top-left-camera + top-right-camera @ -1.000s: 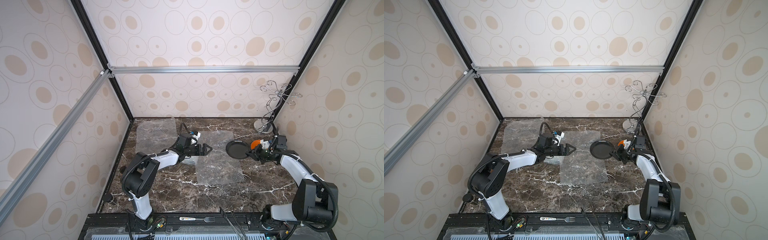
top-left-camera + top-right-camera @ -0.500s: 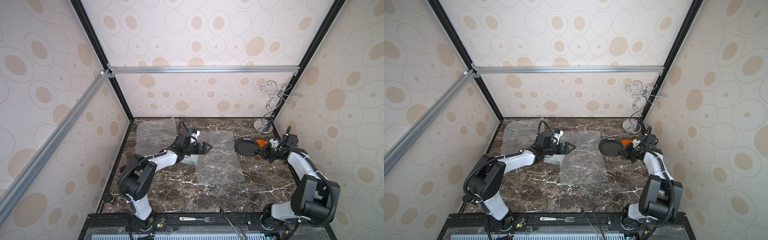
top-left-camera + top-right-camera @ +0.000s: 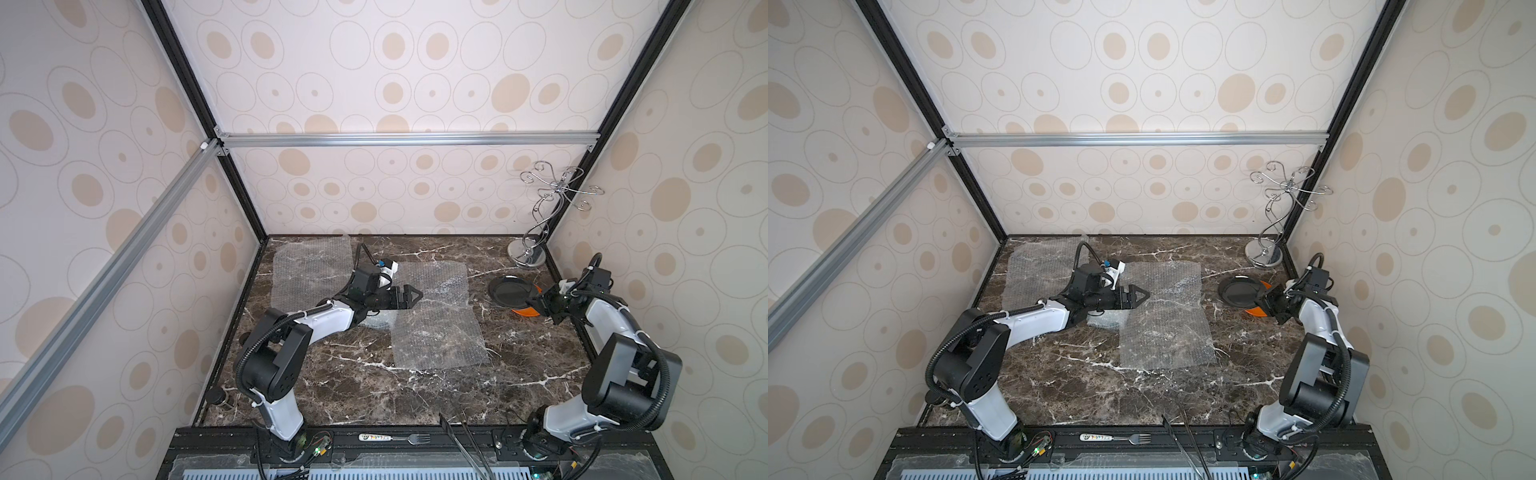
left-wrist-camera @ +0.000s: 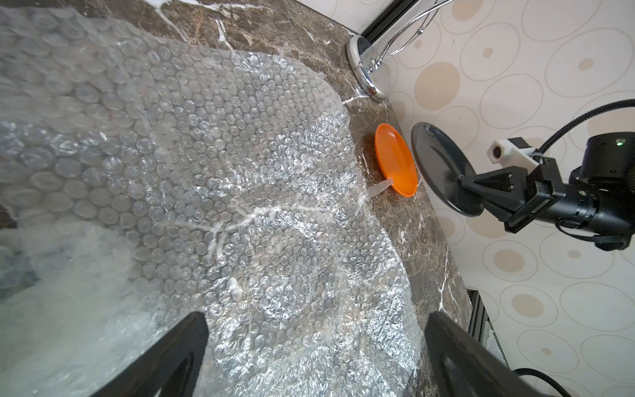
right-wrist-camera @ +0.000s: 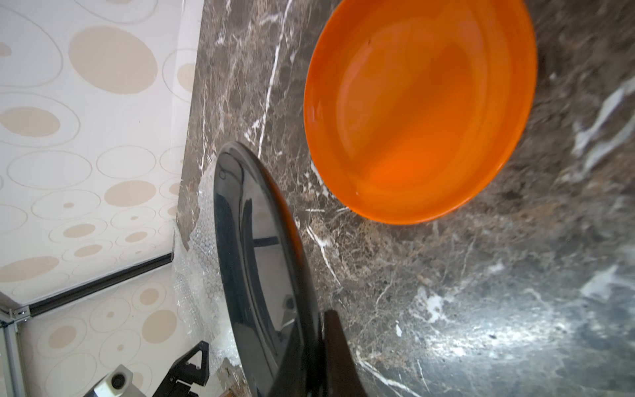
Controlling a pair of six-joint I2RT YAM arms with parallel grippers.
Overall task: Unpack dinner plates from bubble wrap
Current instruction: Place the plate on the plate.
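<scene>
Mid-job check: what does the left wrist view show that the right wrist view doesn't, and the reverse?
Left wrist only: the stand, and the whole right tool shut on the grey plate at its rim. Right wrist only: the left tool seen from outside. Both: the grey plate, the orange plate lying on the table, and bubble wrap.

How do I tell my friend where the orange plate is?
Find the chrome wire stand in the far right corner of the marble table. Just in front of its base lies the orange plate, flat on the marble and partly hidden from above by the dark grey plate gripped by the right end effector. It is the only bright orange thing there.
</scene>
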